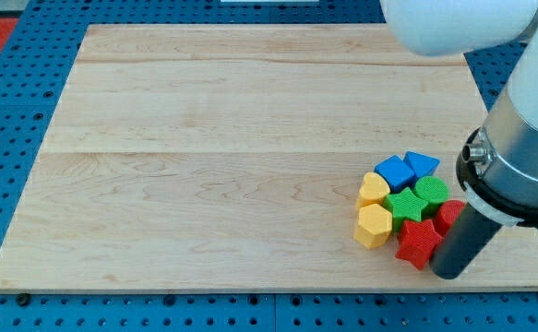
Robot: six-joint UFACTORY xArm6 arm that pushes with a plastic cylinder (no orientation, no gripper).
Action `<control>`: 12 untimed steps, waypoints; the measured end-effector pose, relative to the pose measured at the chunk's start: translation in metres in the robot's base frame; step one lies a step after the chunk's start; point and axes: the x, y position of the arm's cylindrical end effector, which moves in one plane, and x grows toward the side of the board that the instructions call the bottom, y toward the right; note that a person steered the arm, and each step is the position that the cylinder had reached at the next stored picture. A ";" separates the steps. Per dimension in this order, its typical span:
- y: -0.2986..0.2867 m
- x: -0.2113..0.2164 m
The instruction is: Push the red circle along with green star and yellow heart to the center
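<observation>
My tip, bare rod with no jaws, rests at lower right touching the red circle, beside the red star

Setting: robotics lab bench.
Base: blue pegboard with regular holes, showing past every board edge.
Work surface: pale wood board.
Machine: white and grey arm over the board's right edge.
Props: small coloured blocks near bottom-right corner.
</observation>
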 end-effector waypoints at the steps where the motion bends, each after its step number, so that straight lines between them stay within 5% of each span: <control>1: -0.017 -0.007; 4: -0.033 -0.023; 6: 0.045 -0.010; 8: 0.074 -0.047; 10: 0.002 -0.049; 12: -0.013 0.007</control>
